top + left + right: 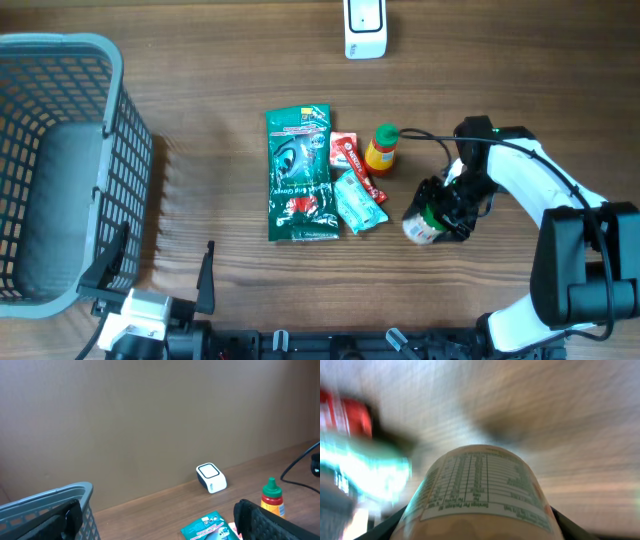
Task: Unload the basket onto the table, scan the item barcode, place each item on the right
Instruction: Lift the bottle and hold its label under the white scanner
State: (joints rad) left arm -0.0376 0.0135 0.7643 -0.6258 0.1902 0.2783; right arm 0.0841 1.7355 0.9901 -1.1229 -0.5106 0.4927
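Overhead view: right claw [441,212] grips the small cream, label-wrapped bottle [420,228], lying sideways right of the desk's [520,80] middle. The white box-shaped scanner [365,30] sits far-edge, well apart. Left claw [158,264] gapes, farther.

Table [200,80]: wood, visible grain, brown, matt. Basket [135,180]: grey moulded plastic lattice, dull finish. Scanner [365,28]: white plastic shell, smooth, slight sheen. Green pouch [300,175]: printed plastic film, glossy, creased. Teal sachet [358,203]: glossy film, crinkled. Red packet [345,150]: shiny printed wrapper. Bottle [381,150]: smooth plastic look, green cap, yellow-orange printed label. Jar [480,495]: pale label with fine print, paper-like, low gloss; body material under the label cannot be told. Right arm [530,180]: smooth white plastic-looking casing. Cable [430,135]: black, matt sheath.
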